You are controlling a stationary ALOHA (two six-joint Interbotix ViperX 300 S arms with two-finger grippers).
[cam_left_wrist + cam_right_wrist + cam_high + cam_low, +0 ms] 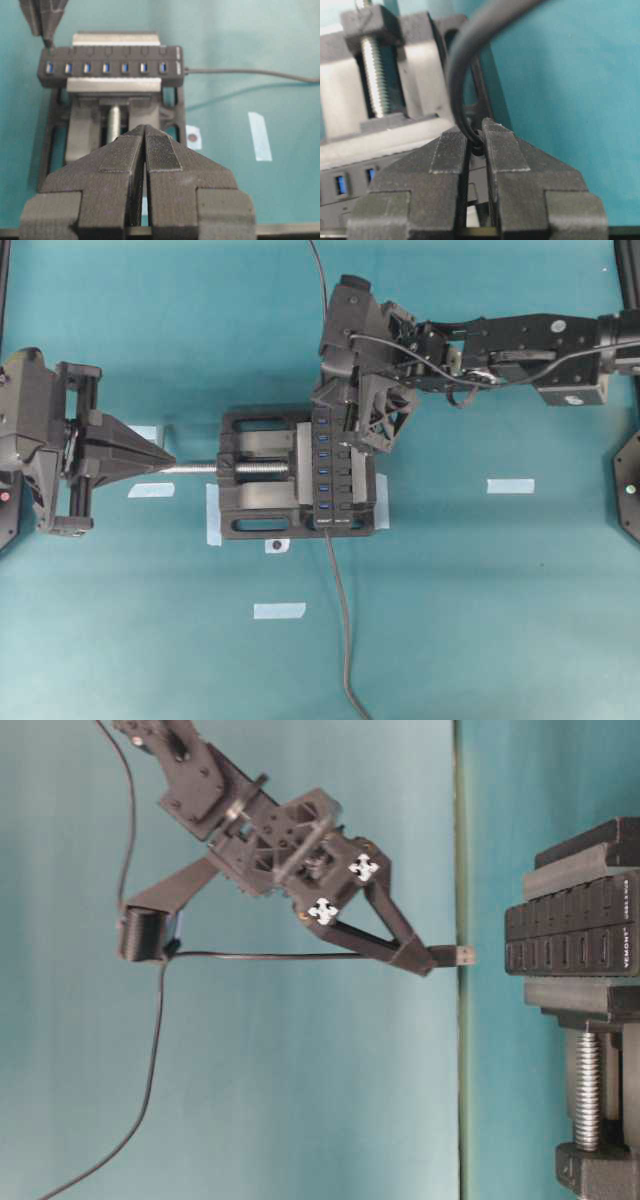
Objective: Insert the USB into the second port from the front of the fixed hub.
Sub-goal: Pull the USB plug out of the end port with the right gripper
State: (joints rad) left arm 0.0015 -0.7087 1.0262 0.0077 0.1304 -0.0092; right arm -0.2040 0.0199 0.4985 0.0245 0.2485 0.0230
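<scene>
Right gripper (476,145) fills my wrist view nearest the lens, fingers (502,150) pinched on the USB (455,956), its thin black cable (462,65) curling up out of the nip toward 12 o'clock. From table level I see the plug's metal tip poking out past the fingertips toward 3 o'clock, in the air, clearly apart from the fixed hub (575,935) at the right edge. Overhead, that gripper (352,436) hangs over the hub's upper end, at 12 o'clock of the strip; can't tell which port it lines up with.

Left gripper (144,131): fingers pressed together, nothing between them, tips pointing at the silver screw (195,468) of the black vise (255,502). Overhead it sits at 9 o'clock of the vise, tips (165,455) right at the screw's end; touching or not, can't tell.

Hub (326,468) is clamped in the vise, blue ports in one column. A second black cable (342,630) leaves its lower end toward 6 o'clock. Strips of pale tape (510,485) lie on the teal table (480,620).
</scene>
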